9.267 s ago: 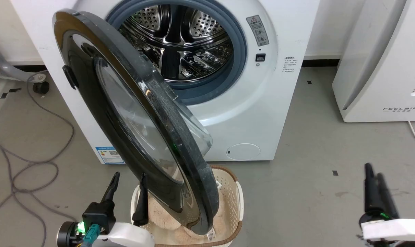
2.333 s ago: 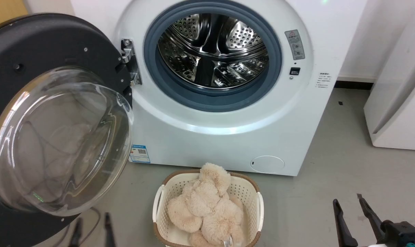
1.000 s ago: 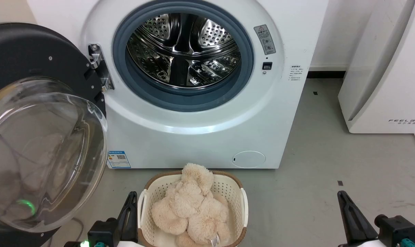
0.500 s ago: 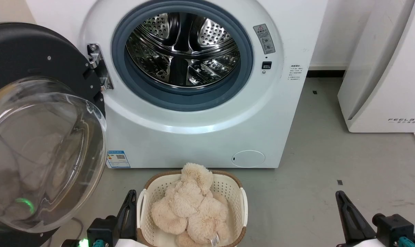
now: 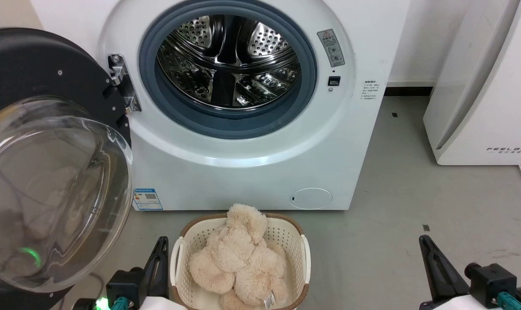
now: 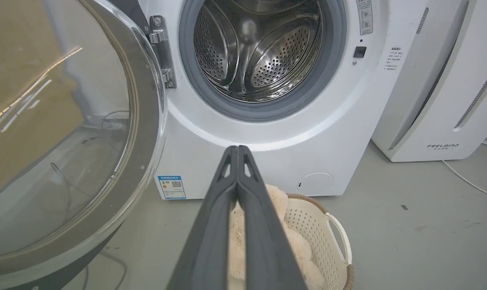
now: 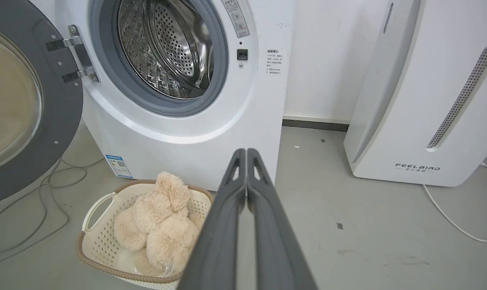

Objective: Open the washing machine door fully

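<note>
Hanging wide at the left of the washing machine [image 5: 243, 168], the washing machine door [image 5: 54, 181] now turns its inner black rim and glass bowl toward the robot, where some seconds ago it stood half-swung across the drum [image 5: 226, 56] and over the basket [image 5: 305, 254]. The left gripper [image 5: 162, 243], earlier spread beside the door's edge, sits low next to the basket with fingers pressed together, holding nothing. The right gripper [image 5: 425, 241] is likewise closed and empty at lower right.
</note>
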Available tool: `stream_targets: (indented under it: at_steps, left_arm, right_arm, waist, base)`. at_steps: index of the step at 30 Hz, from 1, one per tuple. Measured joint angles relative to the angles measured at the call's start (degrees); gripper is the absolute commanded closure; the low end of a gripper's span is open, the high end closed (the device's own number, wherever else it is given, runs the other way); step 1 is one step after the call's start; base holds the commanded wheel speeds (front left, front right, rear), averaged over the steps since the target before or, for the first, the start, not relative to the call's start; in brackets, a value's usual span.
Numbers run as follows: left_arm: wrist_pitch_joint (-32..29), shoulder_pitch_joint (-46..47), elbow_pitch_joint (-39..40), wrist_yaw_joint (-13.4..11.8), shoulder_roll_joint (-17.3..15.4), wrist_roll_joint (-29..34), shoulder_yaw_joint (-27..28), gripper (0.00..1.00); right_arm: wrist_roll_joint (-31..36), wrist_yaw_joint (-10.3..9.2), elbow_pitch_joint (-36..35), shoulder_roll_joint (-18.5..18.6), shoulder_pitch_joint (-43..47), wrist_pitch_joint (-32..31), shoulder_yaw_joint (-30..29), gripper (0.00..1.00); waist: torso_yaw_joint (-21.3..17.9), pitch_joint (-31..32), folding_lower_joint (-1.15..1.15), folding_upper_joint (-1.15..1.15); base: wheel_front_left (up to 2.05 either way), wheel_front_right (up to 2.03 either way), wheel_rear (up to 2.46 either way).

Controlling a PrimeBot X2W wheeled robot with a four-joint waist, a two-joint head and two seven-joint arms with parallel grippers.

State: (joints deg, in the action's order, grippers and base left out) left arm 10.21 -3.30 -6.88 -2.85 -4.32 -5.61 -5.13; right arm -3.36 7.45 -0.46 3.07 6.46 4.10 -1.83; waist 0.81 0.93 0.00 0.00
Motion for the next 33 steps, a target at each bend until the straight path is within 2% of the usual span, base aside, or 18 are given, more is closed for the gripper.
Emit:
stream_targets:
  at_steps: [33]
  left_arm:
    - [-3.7, 1.0, 2.4, 1.0, 0.3, 2.0, 1.9, 1.00]
  right_arm:
    - [1.4, 0.00, 0.1, 0.0, -2.2, -1.5, 0.6, 1.00]
  waist:
    - [-0.3, -0.3, 0.00, 0.00]
  base:
    - [0.00, 0.00, 0.00]
